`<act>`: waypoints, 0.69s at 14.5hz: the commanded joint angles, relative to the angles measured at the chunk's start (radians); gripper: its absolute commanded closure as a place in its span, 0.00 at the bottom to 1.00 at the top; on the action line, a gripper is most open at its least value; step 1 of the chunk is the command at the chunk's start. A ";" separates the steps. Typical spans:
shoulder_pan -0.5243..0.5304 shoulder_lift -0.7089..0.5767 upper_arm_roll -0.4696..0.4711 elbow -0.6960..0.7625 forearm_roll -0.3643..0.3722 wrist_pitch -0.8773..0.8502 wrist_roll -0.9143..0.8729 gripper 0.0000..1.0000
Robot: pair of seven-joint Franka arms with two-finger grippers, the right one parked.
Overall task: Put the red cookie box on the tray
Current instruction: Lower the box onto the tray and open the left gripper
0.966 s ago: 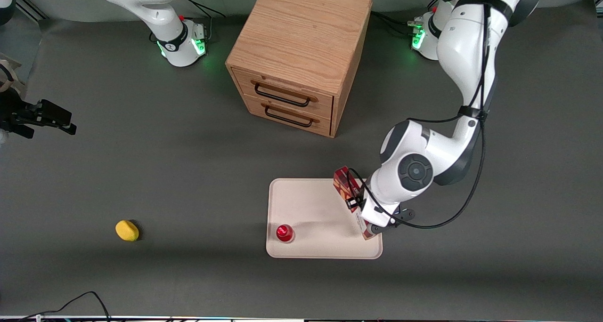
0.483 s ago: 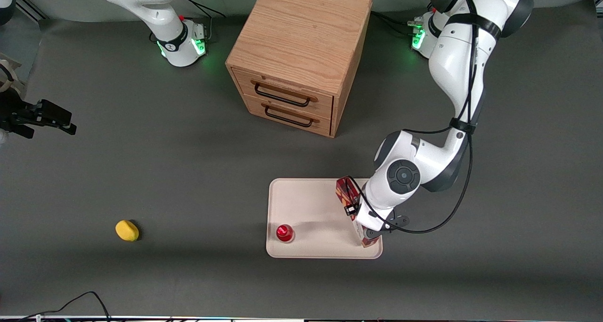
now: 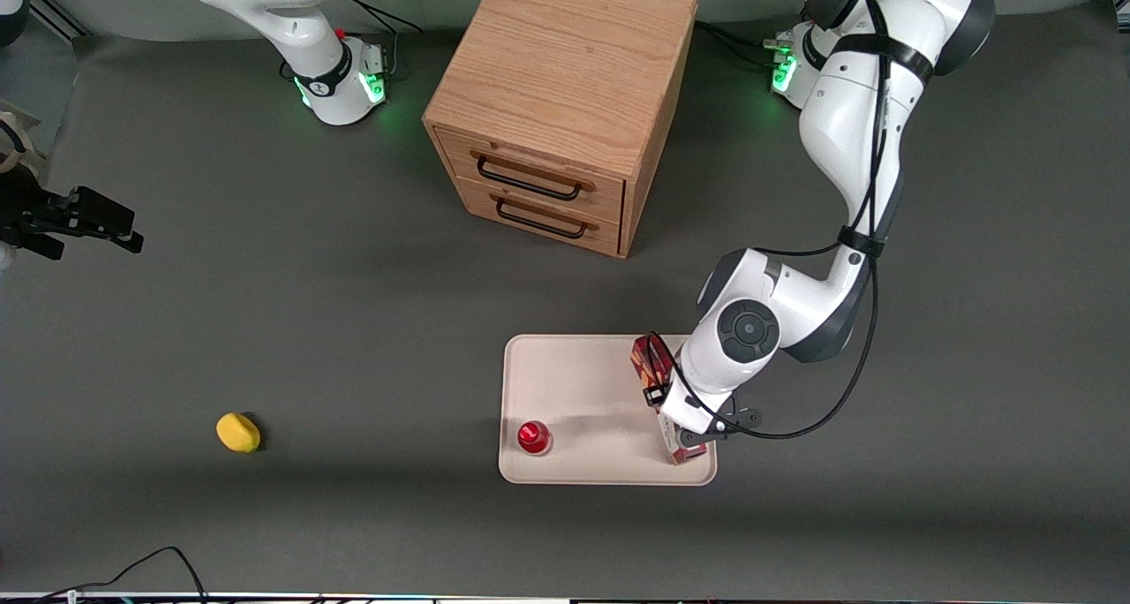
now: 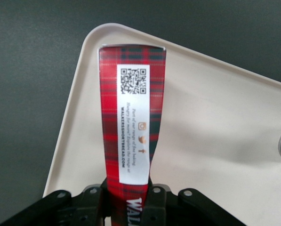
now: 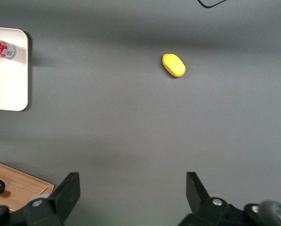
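Front view first: the red cookie box is seen over the tray, along the tray's edge toward the working arm's end of the table, with the gripper clamped around the middle of the box. Whether the box rests on the tray's floor or is held just above it cannot be told. A small red-capped item stands on the same tray, near the corner closest to the camera and toward the parked arm's end, well apart from the box. A wooden drawer cabinet with two black handles is placed farther from the camera than the tray. A yellow object lies on the dark table toward the parked arm's end.

Left wrist view: the box is shown with a red tartan pattern and a white label panel (a QR code at one end, then small print, of which "WALKERSSHORTBREAD.COM" can be read). The large white letters "WAL" are visible where the box enters the gripper. The jaws are closed narrowly on the box's two long sides. The cream tray lies beneath it.

Right wrist view: one end of the tray is shown, with the red-capped item on it and the yellow object well apart on the table.
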 commanded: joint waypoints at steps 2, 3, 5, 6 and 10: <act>-0.007 0.022 0.006 -0.007 0.020 0.029 0.011 0.77; -0.007 0.024 0.006 -0.006 0.020 0.029 0.011 0.54; -0.005 0.022 0.006 -0.006 0.018 0.029 0.008 0.00; -0.005 0.018 0.006 -0.001 0.018 0.011 0.002 0.00; -0.002 -0.037 0.003 0.048 0.006 -0.208 0.004 0.00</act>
